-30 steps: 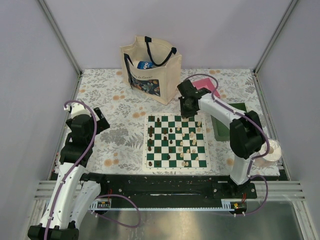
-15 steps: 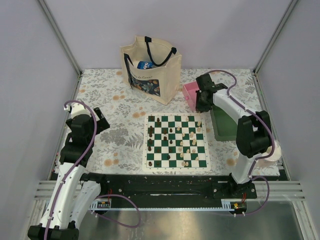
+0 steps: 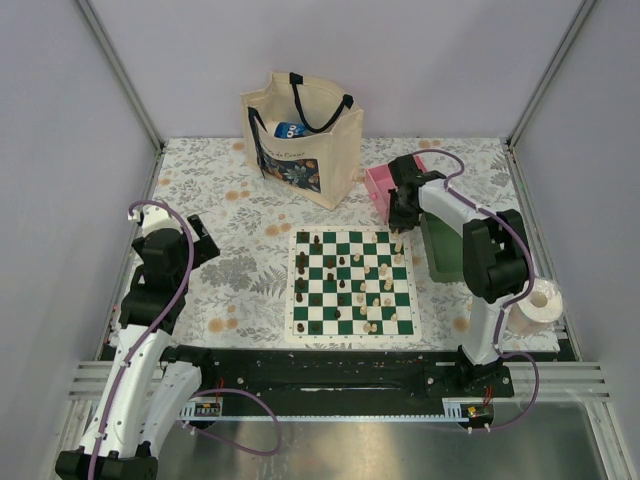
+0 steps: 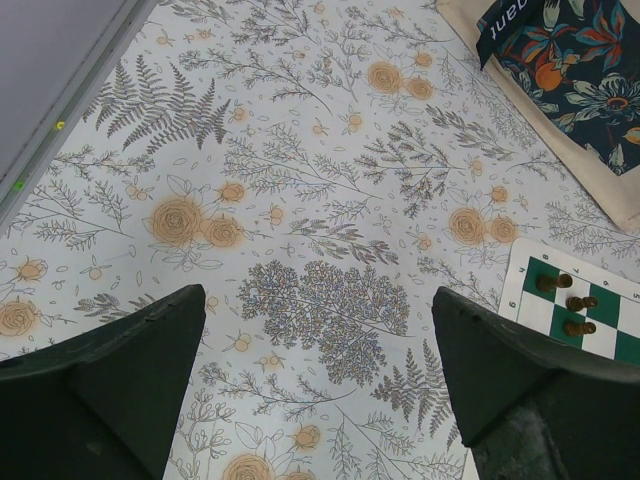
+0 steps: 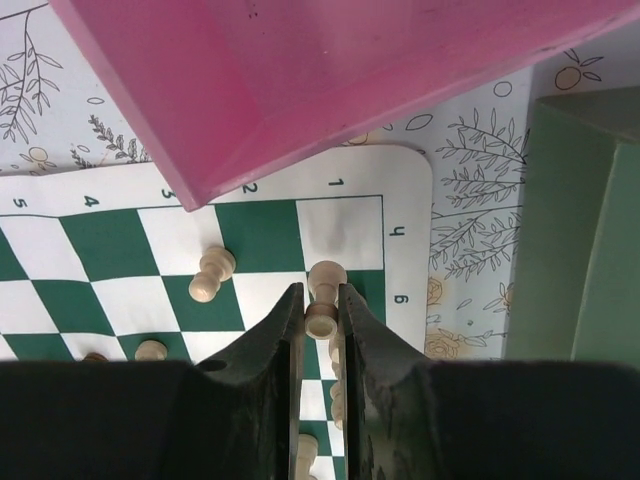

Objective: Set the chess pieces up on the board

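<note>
The green-and-white board [image 3: 352,338] lies mid-table, with dark pieces [image 3: 303,262] mostly on its left and cream pieces [image 3: 385,275] on its right. My right gripper [image 3: 401,222] is over the board's far right corner, beside the pink tray. In the right wrist view it [image 5: 320,305] is shut on a cream piece [image 5: 325,275], held above the squares by the h file. Another cream piece [image 5: 208,273] stands upright nearby. My left gripper [image 3: 196,246] is open and empty over the floral cloth, left of the board; the left wrist view [image 4: 320,300] shows three dark pieces [image 4: 570,303] at the board's corner.
A pink tray [image 3: 379,186] sits just beyond the board's far right corner, close over my right fingers [image 5: 330,80]. A green tray [image 3: 447,252] lies right of the board. A tote bag [image 3: 300,135] stands at the back. A paper roll [image 3: 532,304] stands at the near right.
My right gripper swung from the board's far edge out to the pink tray, then back to the board's far right corner. The left arm has not moved.
</note>
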Tool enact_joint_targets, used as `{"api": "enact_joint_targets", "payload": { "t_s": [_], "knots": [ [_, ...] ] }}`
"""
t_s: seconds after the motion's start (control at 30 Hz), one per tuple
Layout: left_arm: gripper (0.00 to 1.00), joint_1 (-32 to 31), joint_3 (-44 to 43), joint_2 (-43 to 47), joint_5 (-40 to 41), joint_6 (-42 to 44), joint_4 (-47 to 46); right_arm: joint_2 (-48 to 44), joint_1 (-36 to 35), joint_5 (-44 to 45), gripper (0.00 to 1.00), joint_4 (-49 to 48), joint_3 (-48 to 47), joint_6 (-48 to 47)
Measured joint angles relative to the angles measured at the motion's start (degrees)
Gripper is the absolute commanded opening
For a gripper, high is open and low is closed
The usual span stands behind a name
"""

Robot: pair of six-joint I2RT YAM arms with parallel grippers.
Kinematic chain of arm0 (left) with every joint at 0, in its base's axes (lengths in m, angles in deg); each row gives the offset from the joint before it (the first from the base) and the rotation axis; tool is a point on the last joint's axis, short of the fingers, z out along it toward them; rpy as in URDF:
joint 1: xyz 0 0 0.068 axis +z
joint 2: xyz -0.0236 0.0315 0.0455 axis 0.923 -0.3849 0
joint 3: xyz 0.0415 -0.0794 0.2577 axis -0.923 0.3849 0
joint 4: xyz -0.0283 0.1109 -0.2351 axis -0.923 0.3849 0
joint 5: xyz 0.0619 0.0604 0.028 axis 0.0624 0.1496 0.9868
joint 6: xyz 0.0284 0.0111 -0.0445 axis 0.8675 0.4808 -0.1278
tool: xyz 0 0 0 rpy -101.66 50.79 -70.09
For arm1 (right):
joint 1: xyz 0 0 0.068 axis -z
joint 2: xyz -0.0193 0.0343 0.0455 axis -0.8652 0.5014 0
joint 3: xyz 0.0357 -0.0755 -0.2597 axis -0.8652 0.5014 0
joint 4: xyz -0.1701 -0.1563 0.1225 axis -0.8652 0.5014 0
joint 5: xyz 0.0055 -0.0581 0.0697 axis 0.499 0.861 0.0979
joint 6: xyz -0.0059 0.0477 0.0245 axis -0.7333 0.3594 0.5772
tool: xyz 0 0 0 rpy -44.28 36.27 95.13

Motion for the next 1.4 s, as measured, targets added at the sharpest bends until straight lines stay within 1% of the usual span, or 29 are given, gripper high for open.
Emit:
{"api": "enact_joint_targets", "payload": {
  "t_s": [0.4, 0.57, 0.77, 0.9, 1.03, 1.17, 1.3, 1.37, 1.4],
  "knots": [
    [0.99, 0.0, 0.0, 0.1, 0.2, 0.0, 0.0, 1.8, 1.3, 0.0, 0.22, -3.6, 1.1, -0.2],
    [0.99, 0.0, 0.0, 0.0, 0.2, 0.0, 0.0, 2.0, 1.5, -0.5, 0.26, -4.5, 1.2, -0.3],
    [0.99, 0.0, 0.0, -0.2, 0.2, 0.0, 0.0, 2.3, 1.6, -1.4, 0.28, -5.0, 1.7, -0.4],
    [0.99, 0.0, 0.0, -0.3, 0.2, 0.0, 0.0, 2.3, 1.6, -1.5, 0.34, -5.1, 1.7, -0.4],
    [0.99, 0.0, 0.0, -0.3, 0.1, 0.0, 0.0, 2.3, 1.6, -1.5, 0.45, -4.9, 1.7, -0.7],
    [0.99, 0.0, 0.0, -0.3, -0.8, 0.3, 0.0, 2.3, 1.6, -1.5, 0.48, -3.2, 0.8, -1.7],
    [0.99, 0.0, 0.0, -0.3, -1.6, 0.6, 0.0, 2.1, 1.6, -1.4, 0.52, -1.0, -3.1, -2.7],
    [0.99, 0.0, 0.0, -0.4, -1.8, 0.7, 0.0, 1.3, 1.6, -1.5, 0.60, -0.8, -3.9, -2.8],
    [0.99, 0.0, 0.0, -0.5, -1.9, 0.7, 0.0, 0.6, 1.6, -1.5, 0.60, -0.5, -3.9, -2.8]
  ]
}}
